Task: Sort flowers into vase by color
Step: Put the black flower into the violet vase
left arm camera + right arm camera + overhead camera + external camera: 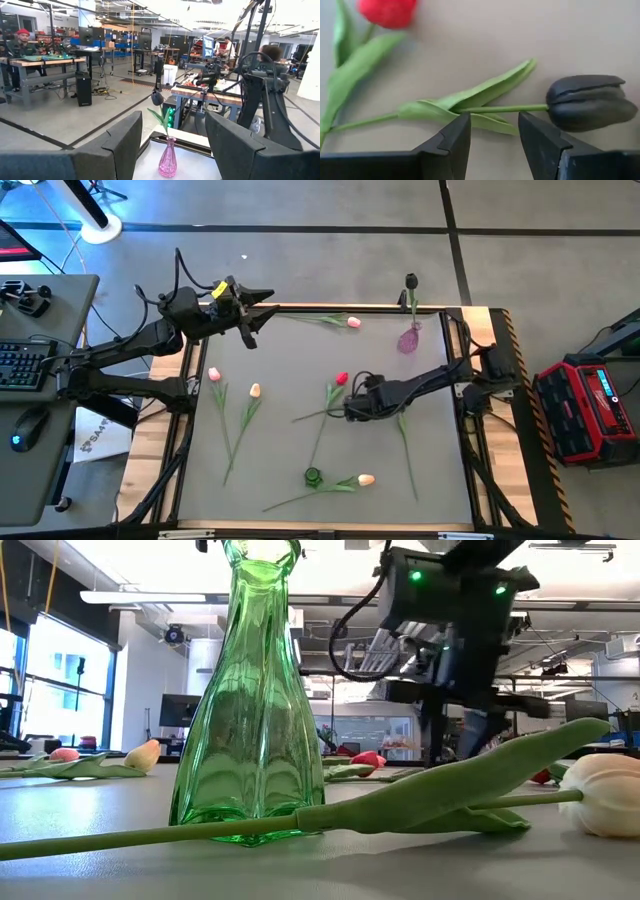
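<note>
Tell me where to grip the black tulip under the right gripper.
Probably on the bare stem just behind the black tulip, from straight above. It lies flat on the table, and the stem is thin there, between head and leaves. The right gripper is open and already above that stretch.

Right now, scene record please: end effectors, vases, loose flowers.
right end effector: open, low over the table middle, fingers above the black tulip stem
left end effector: open, raised at the table's far left corner, waiting
purple vase: far right, already holds one dark tulip
green vase: near edge, no stem visible in it
red tulip: lying beside the right end effector
other loose flowers: pink and cream tulips lying flat on the table
</note>
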